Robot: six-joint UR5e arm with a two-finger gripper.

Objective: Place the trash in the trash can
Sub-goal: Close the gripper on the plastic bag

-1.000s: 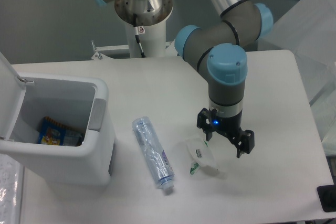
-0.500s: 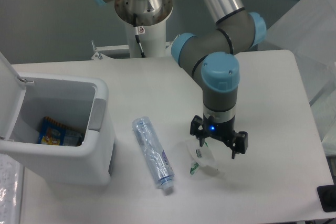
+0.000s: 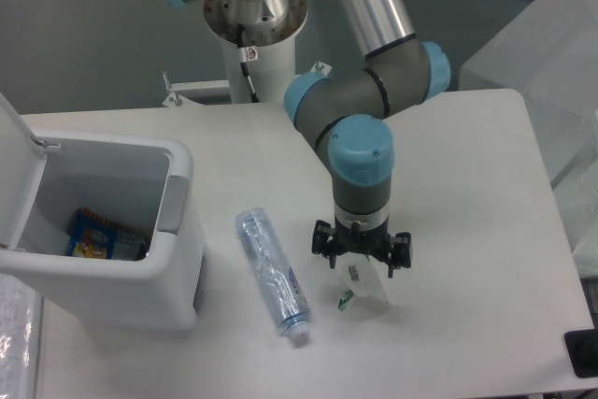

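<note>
The crumpled wrapper (image 3: pixel 363 284), clear-white with a bit of green print at its lower left edge, lies flat on the white counter (image 3: pixel 476 193) right under the gripper (image 3: pixel 362 255), and we judge it to be the piece we are going for now. Just to its left, apart from it, the crushed bottle (image 3: pixel 271 273) lies at a slant with its cap end toward the front edge. The fingers stand spread, one to each side of the wrapper's upper end, holding nothing; whether their tips already touch the film we cannot tell from this view. To do this step well, we want the fingers to come straight down until they bracket the bulkiest part of the crumple, not its thin edge, since a light, springy film is likely to slip out or slide away if we pinch only a corner. We should close gently but fully, then lift straight up before any sideways travel, so the wrapper does not drag across the counter or nudge the bottle. The trash can (image 3: pixel 177 231) stands well to the left with its lid (image 3: pixel 17 161) swung up and a blue snack packet (image 3: pixel 93 235) already inside, so the carry must clear its near rim and release over the open mouth.
</note>
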